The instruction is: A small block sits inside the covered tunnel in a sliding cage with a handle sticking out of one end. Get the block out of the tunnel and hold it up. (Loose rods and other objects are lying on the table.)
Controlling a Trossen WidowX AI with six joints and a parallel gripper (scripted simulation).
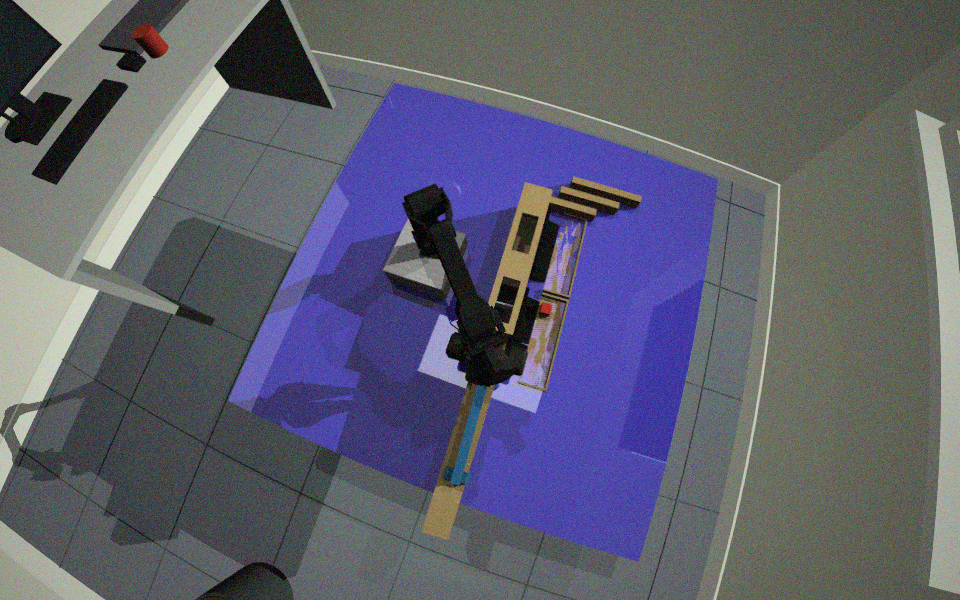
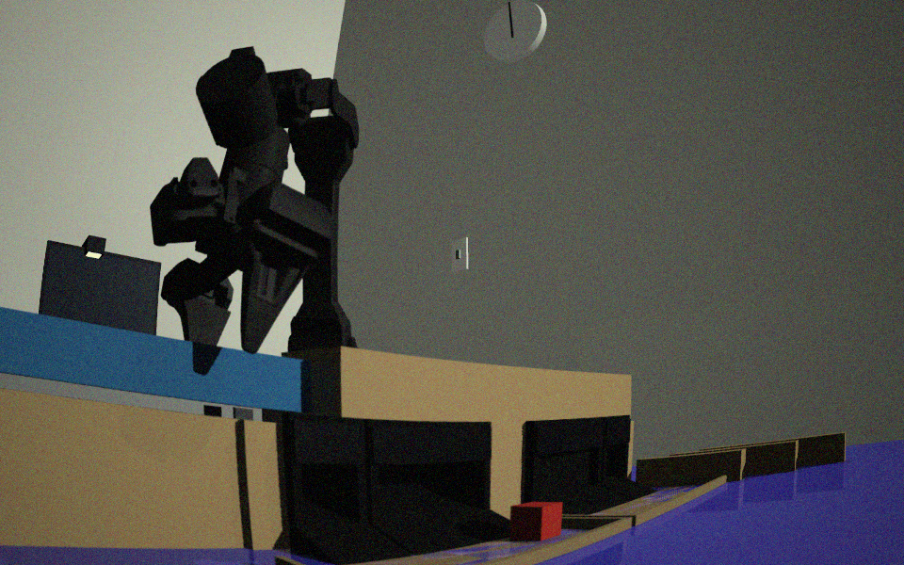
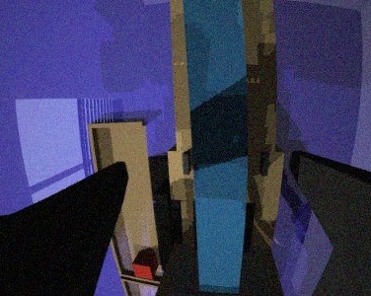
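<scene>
"Spread wide, with nothing pinched, the claw [image 1: 485,368] [image 2: 228,359] [image 3: 211,164] sits over the tunnel end of the blue bar [image 1: 472,432] [image 2: 125,358] [image 3: 220,222], seen from the top. Where's the block?"

"Red block [image 1: 545,308] [image 2: 536,521] [image 3: 143,270]? Out in the shallow tray [image 1: 559,334] [image 2: 603,533] [image 3: 128,143], past the bar's tunnel end and off to one side. It's apart from the claw."

"And the exterior view?"

"Two fingertips show near the bar's upper part, one overlapping its face. I can't tell if they touch it. The block rests lower than the bar, right of its end."

"Wrist view?"

"Bar runs between the parted fingers. Block's left of its lower stretch, in view between the fingers, near the tray's crosspiece."
</scene>
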